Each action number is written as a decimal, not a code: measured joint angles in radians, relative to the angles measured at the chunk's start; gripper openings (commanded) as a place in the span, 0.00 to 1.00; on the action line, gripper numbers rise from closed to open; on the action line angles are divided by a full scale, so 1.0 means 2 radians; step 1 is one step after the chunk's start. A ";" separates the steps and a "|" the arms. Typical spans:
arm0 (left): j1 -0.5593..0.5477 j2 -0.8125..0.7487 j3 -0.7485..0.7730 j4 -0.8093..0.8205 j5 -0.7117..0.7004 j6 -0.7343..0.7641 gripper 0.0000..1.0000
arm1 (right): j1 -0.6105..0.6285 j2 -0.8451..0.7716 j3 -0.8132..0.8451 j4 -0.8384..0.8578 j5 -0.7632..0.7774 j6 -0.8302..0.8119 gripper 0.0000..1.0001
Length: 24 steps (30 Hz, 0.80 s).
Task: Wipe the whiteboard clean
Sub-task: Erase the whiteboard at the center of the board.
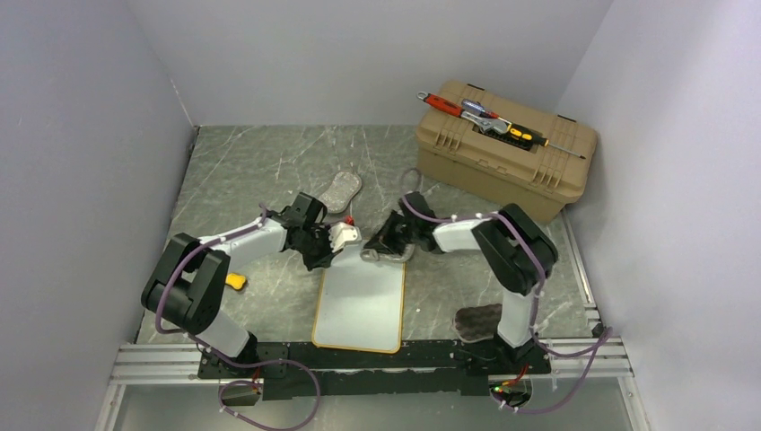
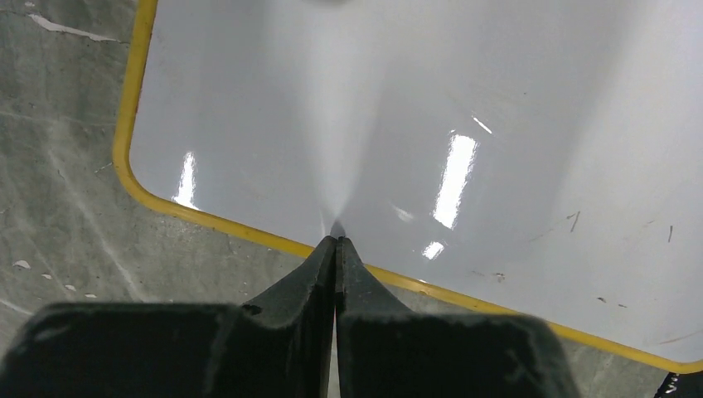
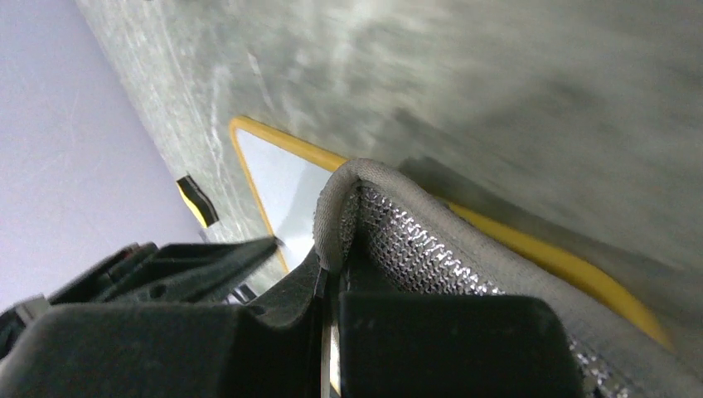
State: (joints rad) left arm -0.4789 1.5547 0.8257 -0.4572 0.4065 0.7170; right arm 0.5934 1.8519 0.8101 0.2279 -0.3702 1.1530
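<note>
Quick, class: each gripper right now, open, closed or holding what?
Left gripper: closed, holding nothing, tips at the whiteboard edge.
Right gripper: closed on a grey pad.

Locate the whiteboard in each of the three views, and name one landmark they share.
Top external: the whiteboard lies flat at lower centre on the marbled grey table.
Left wrist: it fills the upper picture, its yellow frame running diagonally past the shut jaws.
Right wrist: one corner shows, left of centre, and more of the yellow frame to the right, behind the grey pad clamped in the jaws.
Shared landmark: the marbled grey table, seen in all three.
</note>
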 measured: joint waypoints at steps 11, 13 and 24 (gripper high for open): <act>0.066 -0.017 0.011 -0.097 -0.003 -0.003 0.15 | 0.076 0.091 0.134 -0.004 0.044 0.012 0.00; 0.069 -0.020 0.011 -0.111 -0.005 -0.009 0.16 | 0.073 0.076 0.112 0.002 0.050 0.015 0.00; 0.065 0.024 0.052 -0.123 0.021 -0.060 0.34 | 0.057 0.022 0.037 0.016 0.068 0.038 0.00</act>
State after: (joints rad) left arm -0.3492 1.6035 0.9302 -0.7025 0.4492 0.5961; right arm 0.7082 1.8957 0.8845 0.2600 -0.2340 1.2289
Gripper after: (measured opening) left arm 0.287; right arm 0.038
